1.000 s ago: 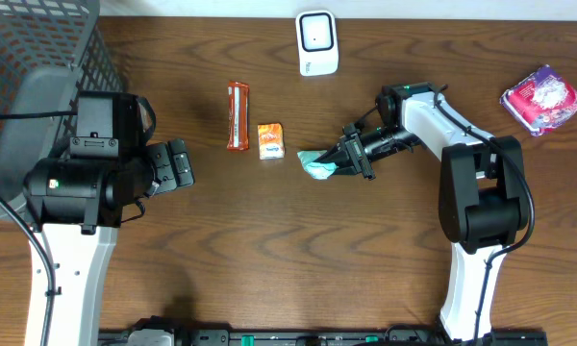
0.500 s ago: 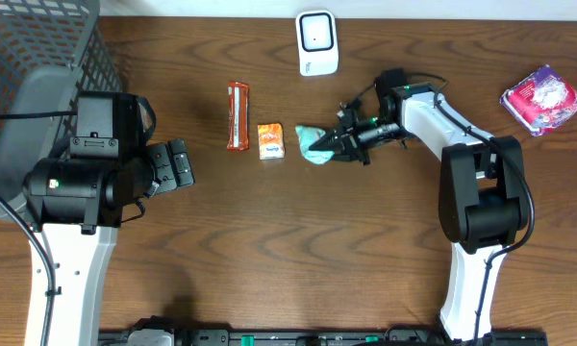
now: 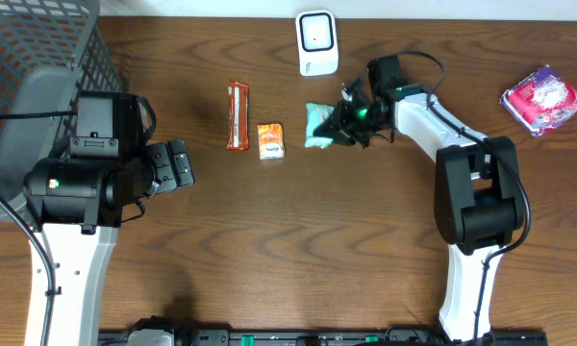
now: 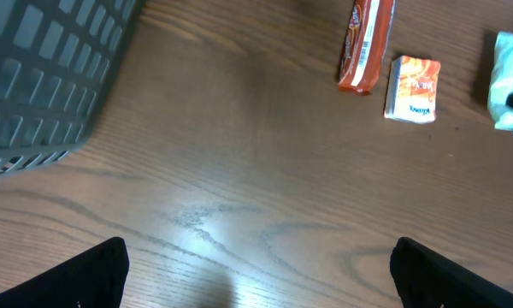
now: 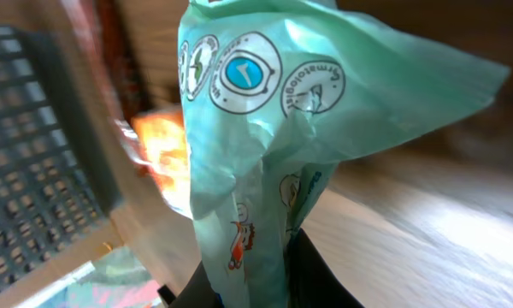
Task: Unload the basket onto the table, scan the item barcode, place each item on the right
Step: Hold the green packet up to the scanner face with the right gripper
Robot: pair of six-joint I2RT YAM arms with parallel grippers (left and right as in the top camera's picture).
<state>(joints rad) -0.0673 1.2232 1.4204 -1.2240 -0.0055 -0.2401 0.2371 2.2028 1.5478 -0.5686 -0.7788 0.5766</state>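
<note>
A pale green packet (image 3: 318, 126) (image 5: 265, 145) hangs above the table just below the white barcode scanner (image 3: 316, 42). My right gripper (image 3: 340, 123) (image 5: 261, 274) is shut on its lower end, and round printed emblems show on the crinkled wrapper in the right wrist view. The packet also shows at the right edge of the left wrist view (image 4: 510, 81). At the left of the table my left gripper (image 3: 178, 163) (image 4: 256, 278) is open over bare wood with nothing between its fingers.
A red snack bar (image 3: 237, 116) (image 4: 366, 43) and a small orange box (image 3: 270, 140) (image 4: 413, 88) lie left of the packet. A dark mesh basket (image 3: 34, 67) (image 4: 43, 77) fills the far left. A pink packet (image 3: 543, 98) lies at the far right.
My right gripper has carried the green packet down and away from me, from mid-table toward the scanner, turning it more upright. The left arm has not moved.
</note>
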